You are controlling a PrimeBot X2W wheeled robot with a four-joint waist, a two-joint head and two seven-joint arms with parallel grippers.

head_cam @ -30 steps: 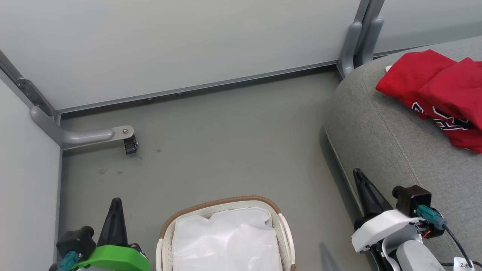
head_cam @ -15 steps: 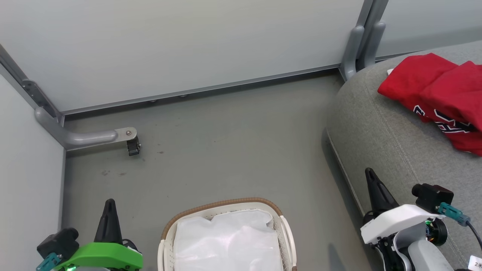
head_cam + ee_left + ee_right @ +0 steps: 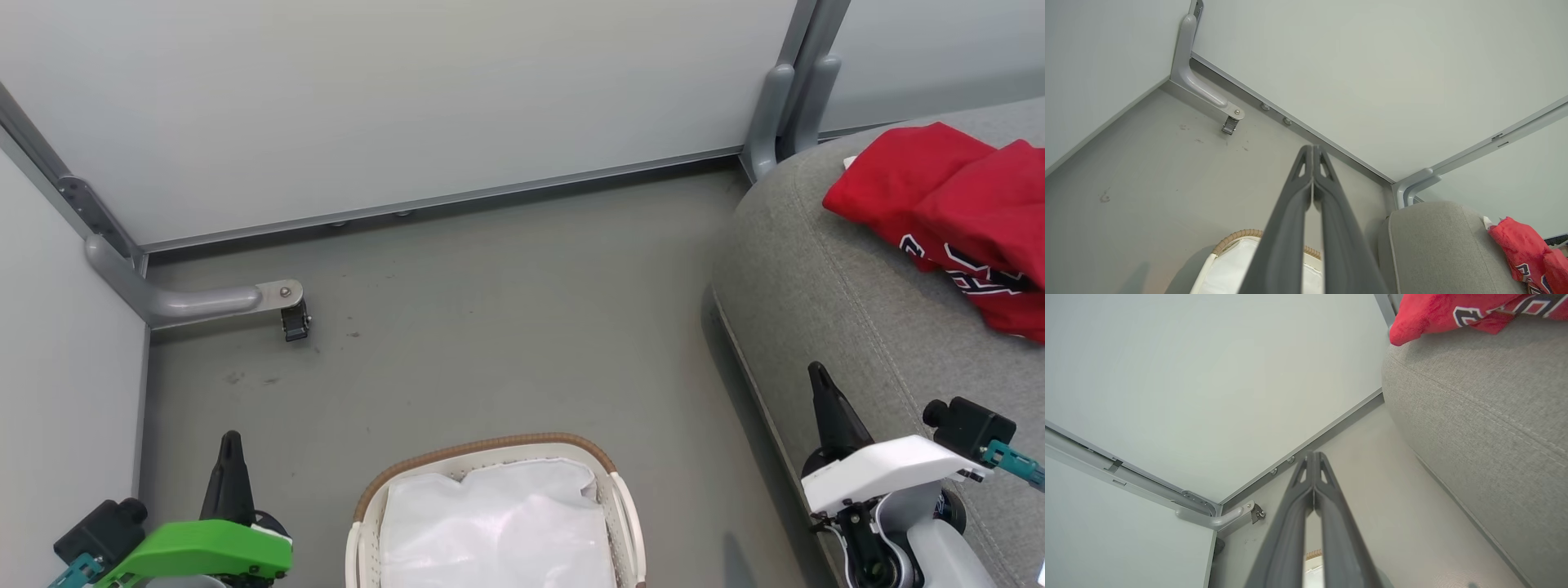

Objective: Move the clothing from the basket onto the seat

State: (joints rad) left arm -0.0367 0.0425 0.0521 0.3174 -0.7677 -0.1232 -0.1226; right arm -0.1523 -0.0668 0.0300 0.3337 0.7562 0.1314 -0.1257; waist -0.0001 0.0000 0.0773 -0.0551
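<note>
Red clothing (image 3: 947, 204) lay crumpled on the grey seat (image 3: 816, 269), well apart from the basket (image 3: 482, 447) holding a white sheet (image 3: 498, 531). Left hand (image 3: 231, 439) and right hand (image 3: 815, 371) were each shut, empty. The jersey looked light and limp, probably best pinched at a bunched fold.

Middle: floor (image 3: 506, 310) lies open from the basket (image 3: 482, 447) to the wall panels (image 3: 408, 106).
Right: seat (image 3: 824, 269) bulks in (clothing (image 3: 947, 188) heaped on top).
Left corner: metal bracket (image 3: 204, 300) juts out low.

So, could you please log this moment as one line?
clothing: on seat | basket: holds white sheet | left jaws: shut, empty | right jaws: shut, empty
</note>
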